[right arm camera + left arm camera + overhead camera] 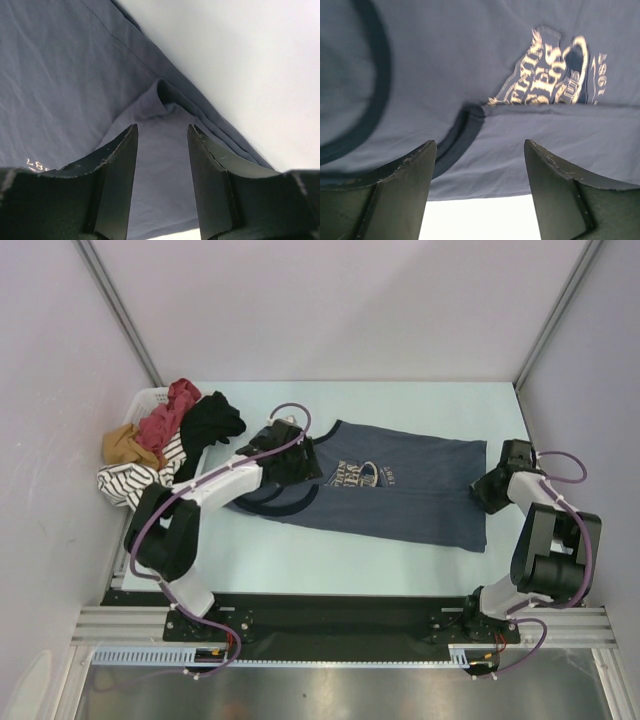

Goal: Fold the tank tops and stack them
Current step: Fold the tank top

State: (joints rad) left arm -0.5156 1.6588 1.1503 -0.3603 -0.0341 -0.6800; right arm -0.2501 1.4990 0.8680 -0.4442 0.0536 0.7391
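A slate blue-grey sleeveless cloth tank top (pixel 400 505) w/ darker trim is laid flat on the pale blue table (pixel 420 420). The cream crest print (pixel 362 476) on its chest is taken as ref. The top's long axis runs L–R through the print: straps + neck are found L of it, the hem R of it. A straight edge is seen just on the near side of the print, so the near long side is judged to be already doubled over.

The left gripper (pixel 479 142) is held over the strap end, just L of the print. Its jaws are spread wide and nothing is pinched; cloth and the dark trim curve are seen below the tips. The right gripper (pixel 163 126) is held at the middle of the hem edge, well R of the print. Its jaws are parted about halfway, w/ a small raised cloth flap just ahead of the tips, and no grip is seen.

Each end is thus covered by its nearer arm: strap end by L, hem end by R. The next fold is judged to turn on the two ends being taken together, approx. across that axis.

A brick-red cloth top (pixel 172 412) is left crumpled w/ other garments in the white basket (pixel 150 398), far L of the print.
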